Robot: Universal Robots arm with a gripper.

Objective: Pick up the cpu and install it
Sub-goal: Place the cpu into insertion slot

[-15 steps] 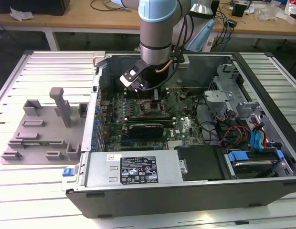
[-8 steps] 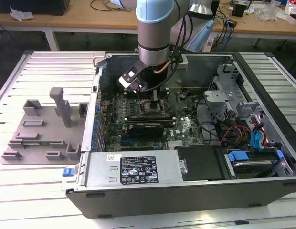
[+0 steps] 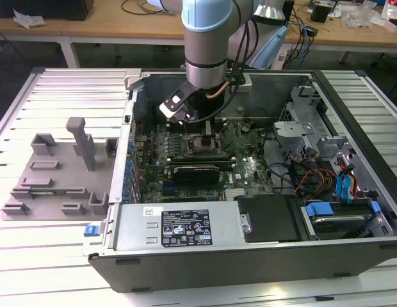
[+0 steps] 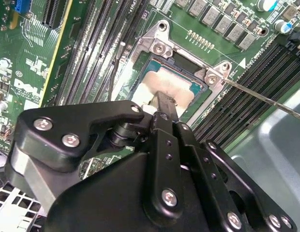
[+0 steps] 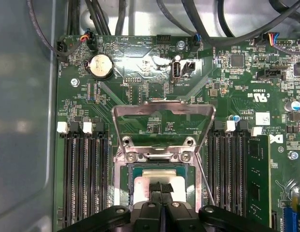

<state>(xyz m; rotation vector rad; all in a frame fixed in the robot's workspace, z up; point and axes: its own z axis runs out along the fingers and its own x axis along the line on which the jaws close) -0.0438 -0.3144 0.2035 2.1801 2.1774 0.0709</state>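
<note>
Gripper (image 5: pixel 162 190) clenched, fingers pressed together, tips down on the cpu (image 5: pixel 149 176); it isn't actually gripping it. Cpu lies flat in the socket on the green motherboard (image 5: pixel 140 82), metal retention plate (image 5: pixel 162 116) flipped up beside it. Arm (image 3: pixel 208 38) points straight down into the open computer case (image 3: pixel 250 256). Gray tray (image 3: pixel 51 173) sits on the counter (image 3: pixel 57 268) at the exterior view's left, well apart.
</note>
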